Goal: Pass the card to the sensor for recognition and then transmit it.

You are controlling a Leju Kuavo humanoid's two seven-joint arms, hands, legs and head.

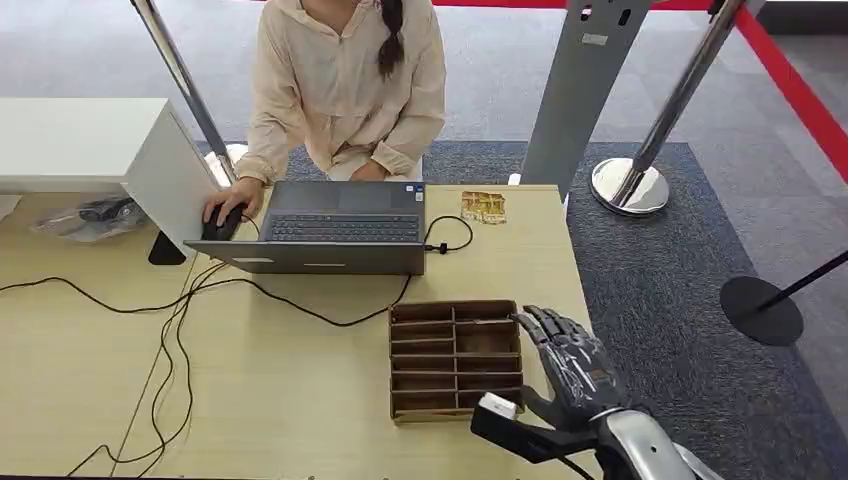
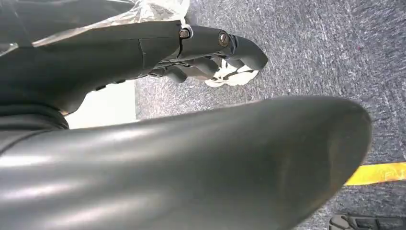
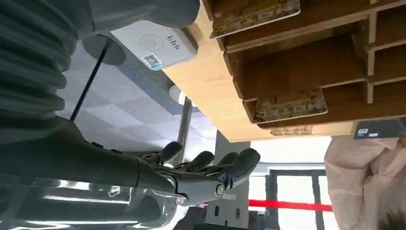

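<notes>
Right robot hand (image 1: 572,368) spread wide, empty, beside wooden divider tray (image 1: 455,358) at bench (image 1: 300,400) right edge. Cards (image 3: 290,105) in tray slots. Left robot hand (image 2: 210,52) open, empty.

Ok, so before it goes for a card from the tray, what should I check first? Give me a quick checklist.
1. Right hand free: ok. Its fingers are apart, holding nothing, beside the tray.
2. Cards available: ok. The right wrist view shows a card lying in a compartment.
3. Card in hand: not ok. None picked yet.
4. Sensor uncovered: ok. The white reader sits at the bench's right edge, nothing on it.
5. Person clear of the tray: ok. Their hands are at the laptop.
6. Left hand out of the way: ok, it hangs over the floor. Open or closed: open.
</notes>
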